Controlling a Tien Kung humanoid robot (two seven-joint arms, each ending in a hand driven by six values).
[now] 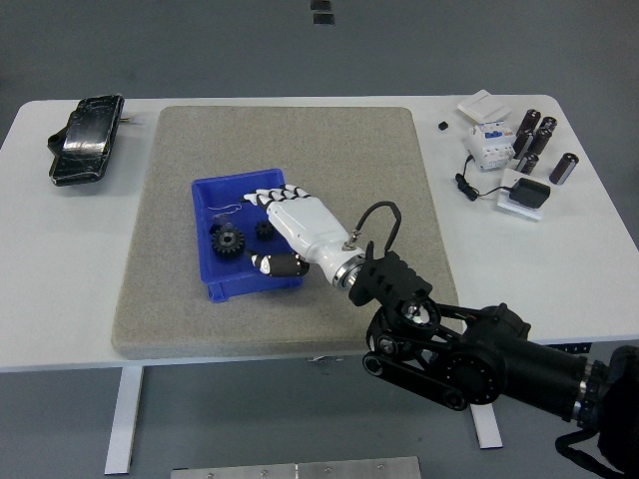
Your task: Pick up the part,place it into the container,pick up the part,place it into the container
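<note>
A blue plastic bin (214, 195) sits on the grey mat. Inside it lie a larger black gear (228, 240), a smaller black gear (265, 230) and a small wire piece (227, 211). My right hand (268, 225), white with black joints, hovers over the bin's right half with its fingers spread flat and nothing in them. The larger gear rests just left of the fingertips, apart from them. The right arm reaches in from the lower right. No left arm shows.
The grey mat (300, 140) covers the table's middle. A black device (84, 139) lies at the far left. At the far right sit a white breaker (487, 143), several black cylinders (539, 140), a white box (481, 105) and a black adapter (525, 193).
</note>
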